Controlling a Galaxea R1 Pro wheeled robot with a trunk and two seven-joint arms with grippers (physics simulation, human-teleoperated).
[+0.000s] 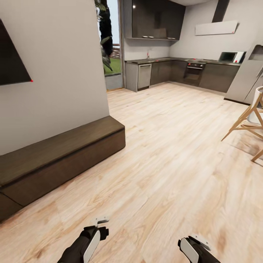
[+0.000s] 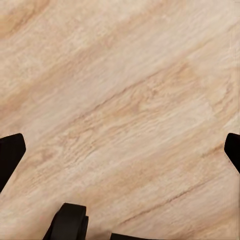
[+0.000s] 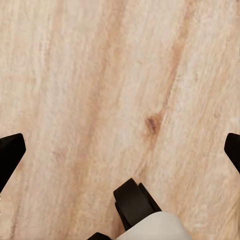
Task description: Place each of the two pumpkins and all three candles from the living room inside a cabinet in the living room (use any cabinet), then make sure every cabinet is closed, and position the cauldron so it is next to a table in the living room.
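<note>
The low dark-brown cabinet (image 1: 62, 153) runs along the white wall at the left of the head view. Its wide front is shut and its flat top is bare. My left arm (image 1: 91, 239) and right arm (image 1: 193, 250) hang low at the front, over bare wooden floor. In the left wrist view my left gripper (image 2: 120, 150) is open, with black fingertips (image 2: 10, 152) at both edges and only floor between them. My right gripper (image 3: 120, 150) is open in the same way, holding nothing. The pumpkins, candles, cauldron and table are out of view.
A black screen (image 1: 11, 62) hangs on the wall above the cabinet. Dark grey kitchen units (image 1: 175, 71) and a fridge (image 1: 246, 76) stand at the far end. A wooden-legged chair (image 1: 252, 120) stands at the right. Wide wooden floor (image 1: 164, 157) lies ahead.
</note>
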